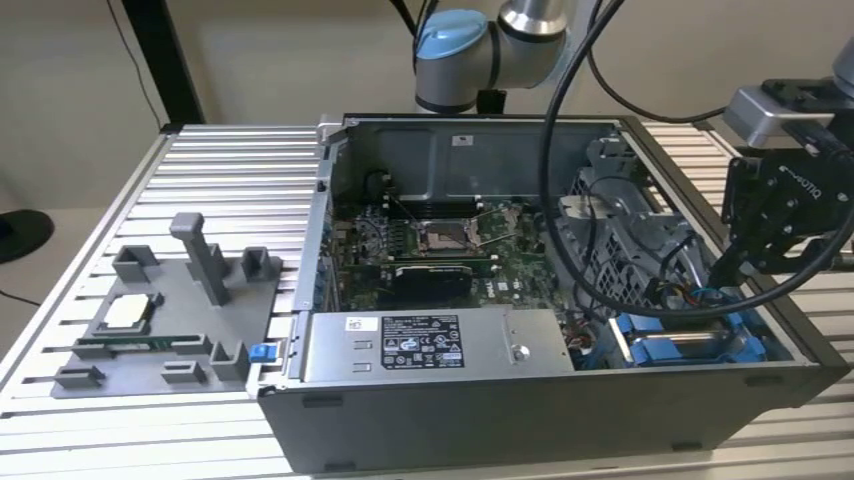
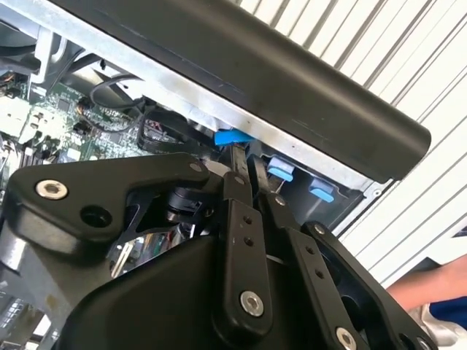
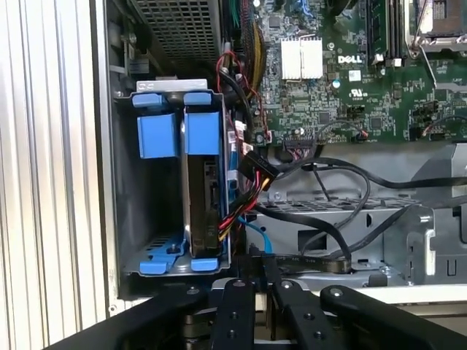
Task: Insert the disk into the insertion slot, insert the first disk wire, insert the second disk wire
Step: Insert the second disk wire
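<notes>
The disk (image 3: 198, 193) stands edge-on in the insertion slot (image 3: 120, 219), its blue carrier tabs (image 3: 201, 133) at the slot's mouth. In the exterior view this blue-framed bay (image 1: 683, 346) sits at the case's front corner on the exterior view's right. A bundle of red, yellow and black wires (image 3: 235, 211) runs to the disk's edge. Beside the bundle, a thin blue wire (image 3: 257, 235) leads toward my gripper (image 3: 257, 264). The gripper (image 1: 722, 272) hangs just above the bay, fingers (image 2: 235, 186) pressed close together. Whether they pinch a wire is hidden.
The open computer case (image 1: 534, 410) lies on a ribbed metal table (image 1: 214, 170). Black cables (image 3: 328, 219) cross the grey drive cage beside the bay. The motherboard (image 1: 441, 245) and the power supply box (image 1: 427, 345) lie inside. A grey parts fixture (image 1: 160, 320) stands on the exterior view's left.
</notes>
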{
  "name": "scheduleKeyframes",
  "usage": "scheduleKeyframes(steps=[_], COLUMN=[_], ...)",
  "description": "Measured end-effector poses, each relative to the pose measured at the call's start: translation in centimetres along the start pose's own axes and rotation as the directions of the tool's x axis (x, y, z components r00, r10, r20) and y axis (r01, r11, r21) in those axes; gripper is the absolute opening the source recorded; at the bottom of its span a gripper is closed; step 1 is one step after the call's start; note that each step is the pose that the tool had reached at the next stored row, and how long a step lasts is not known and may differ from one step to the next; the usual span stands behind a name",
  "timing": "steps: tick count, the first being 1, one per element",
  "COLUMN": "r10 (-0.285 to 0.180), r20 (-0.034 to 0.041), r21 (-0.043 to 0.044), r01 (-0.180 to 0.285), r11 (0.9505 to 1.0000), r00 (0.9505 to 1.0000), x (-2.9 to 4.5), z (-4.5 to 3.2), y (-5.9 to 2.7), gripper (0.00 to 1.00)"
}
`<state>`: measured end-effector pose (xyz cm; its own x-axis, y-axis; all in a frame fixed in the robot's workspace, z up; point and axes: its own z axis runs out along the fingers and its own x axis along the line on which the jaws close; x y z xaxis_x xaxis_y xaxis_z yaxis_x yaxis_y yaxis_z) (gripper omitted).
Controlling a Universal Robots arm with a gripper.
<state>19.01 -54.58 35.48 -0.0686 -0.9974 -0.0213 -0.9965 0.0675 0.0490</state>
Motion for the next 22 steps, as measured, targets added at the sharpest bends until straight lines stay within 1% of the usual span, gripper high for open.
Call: scheduleKeyframes(steps=[5,12,17,22], r10=[0.0,-0.001,-0.001,-0.002], r20=[0.0091,0.0179,0.0239,0.0277], r21=[-0.0005,0.0014,0.0054,0.0139], r01=[0.0,0.001,0.001,0.002], r11=[1.0,1.0,1.0,0.9999], r00=[1.0,0.9998,0.9997,0.9996], x=[0.38,0.96,1.45,2.15], z=[-0.4,-0.42,-0.38,-0.34], y=[0.59,1.87,2.9,3.97], gripper=[0.0,0.0,0.0,0.0])
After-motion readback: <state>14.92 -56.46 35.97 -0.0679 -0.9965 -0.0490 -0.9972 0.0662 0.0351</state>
